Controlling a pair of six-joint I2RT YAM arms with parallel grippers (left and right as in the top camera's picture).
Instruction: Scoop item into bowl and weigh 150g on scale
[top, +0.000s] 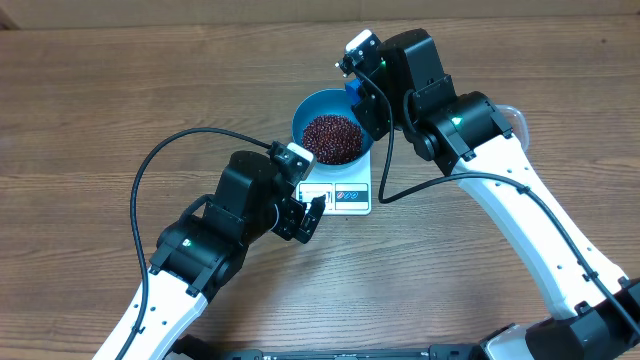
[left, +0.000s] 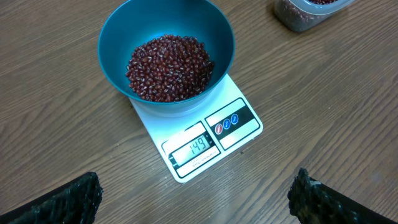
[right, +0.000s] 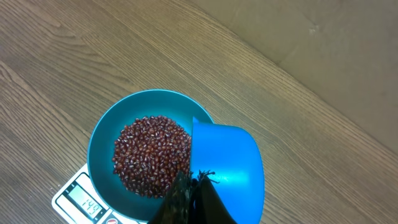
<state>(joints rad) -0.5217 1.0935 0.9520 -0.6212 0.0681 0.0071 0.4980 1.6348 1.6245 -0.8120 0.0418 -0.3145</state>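
While the bright blue bowl (left: 112, 43) sits on the white kitchen scale (left: 242, 127), covering the back of the scale's platform and spreading past both its sides, the scale's front strip shows clear, and its display (left: 198, 148) reads 149. Dark red-brown beans (left: 169, 67) lie heaped in the bottom of the bowl, above the scale's middle, with bare blue wall all round the heap.

The right gripper (right: 188, 193) hangs over the far side of the scale, at the rim of the bowl. Its jaws are clamped tight on the handle of a small blue scoop (right: 227, 155). The scoop is tipped, with its rounded outer side toward the wrist camera and its straight edge over the bowl's rim, just beside the beans. Whether any beans lie in the scoop cannot be told.

The left gripper (left: 196, 193) hovers on the near side of the scale, just off its front edge and facing the display. Its jaws are spread wide with nothing between them, and its two dark fingers (left: 68, 199) frame the bottom corners of the wrist view, apart from the scale.

A clear plastic tub (left: 308, 12) with more beans in it stands beyond the scale, on its right and well apart from it, mostly hidden under the right arm in the overhead view. The scale rests flat on a wooden table (top: 100, 100).
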